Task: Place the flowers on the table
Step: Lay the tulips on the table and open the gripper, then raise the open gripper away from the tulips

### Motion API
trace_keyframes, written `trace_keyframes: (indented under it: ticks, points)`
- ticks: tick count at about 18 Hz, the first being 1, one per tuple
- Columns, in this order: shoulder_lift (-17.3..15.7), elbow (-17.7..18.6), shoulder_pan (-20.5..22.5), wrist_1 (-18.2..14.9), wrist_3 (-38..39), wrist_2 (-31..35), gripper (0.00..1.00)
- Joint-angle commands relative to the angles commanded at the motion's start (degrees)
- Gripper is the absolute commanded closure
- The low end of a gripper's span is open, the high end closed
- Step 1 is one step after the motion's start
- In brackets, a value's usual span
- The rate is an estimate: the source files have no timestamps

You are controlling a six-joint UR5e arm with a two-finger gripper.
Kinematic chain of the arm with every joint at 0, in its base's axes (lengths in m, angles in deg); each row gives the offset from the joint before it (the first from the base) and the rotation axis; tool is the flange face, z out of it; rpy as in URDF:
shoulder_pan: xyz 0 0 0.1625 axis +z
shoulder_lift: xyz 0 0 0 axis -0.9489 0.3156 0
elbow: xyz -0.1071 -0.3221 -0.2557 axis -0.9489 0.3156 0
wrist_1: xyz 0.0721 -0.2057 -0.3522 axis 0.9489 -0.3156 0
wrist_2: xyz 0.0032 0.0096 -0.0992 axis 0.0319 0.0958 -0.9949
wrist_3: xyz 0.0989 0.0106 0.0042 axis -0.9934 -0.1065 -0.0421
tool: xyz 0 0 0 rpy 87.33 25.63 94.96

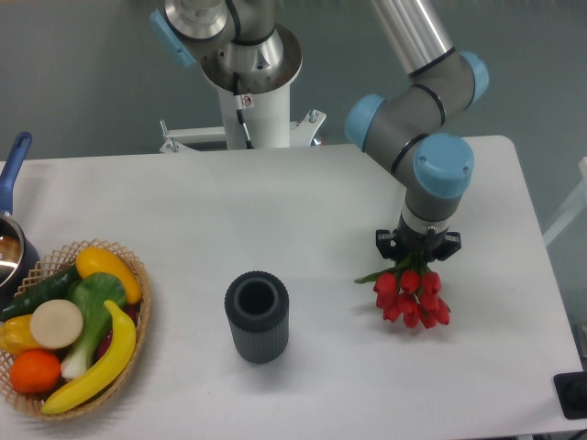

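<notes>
The flowers (411, 295), a bunch of red tulips with a green leaf poking out to the left, are held nearly level, heads toward the front, at the right side of the white table (303, 211), low over its surface. My gripper (417, 252) points straight down right above them and is shut on their stems, which are hidden under the black fingers. Whether the tulip heads touch the tabletop I cannot tell.
A dark grey ribbed vase (257, 316) stands upright left of the flowers. A wicker basket (69, 325) of fruit and vegetables sits at the left front. A pot with a blue handle (11, 183) is at the left edge. The robot base (248, 101) is behind.
</notes>
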Motion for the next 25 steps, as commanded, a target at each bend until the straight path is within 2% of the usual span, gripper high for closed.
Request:
trace_keyframes:
  ticks: [2, 3, 4, 5, 6, 12, 15, 17, 20, 25]
  points:
    - [0.1, -0.1, 0.1, 0.3, -0.1, -0.1, 0.46]
    - [0.1, -0.3, 0.1, 0.3, -0.3, -0.1, 0.39]
    - [0.1, -0.4, 0.1, 0.3, -0.8, 0.0, 0.23]
    - [0.1, -0.5, 0.2, 0.5, -0.9, 0.0, 0.02]
    - [-0.1, -0.5, 0.2, 0.7, -0.8, 0.0, 0.00]
    - [-1.6, -0.8, 1.1, 1.4, -1.2, 0.3, 0.00]
    - [-3.2, -1.7, 2.8, 1.1, -5.2, 0.4, 0.00]
    - [-4.8, -1.6, 4.9, 0.5, -9.6, -0.2, 0.00]
    - [-5.0, -1.0, 5.2, 0.3, -20.9, 0.4, 0.00]
    - [-5.6, -0.7, 8.3, 0.1, -39.7, 0.2, 0.00]
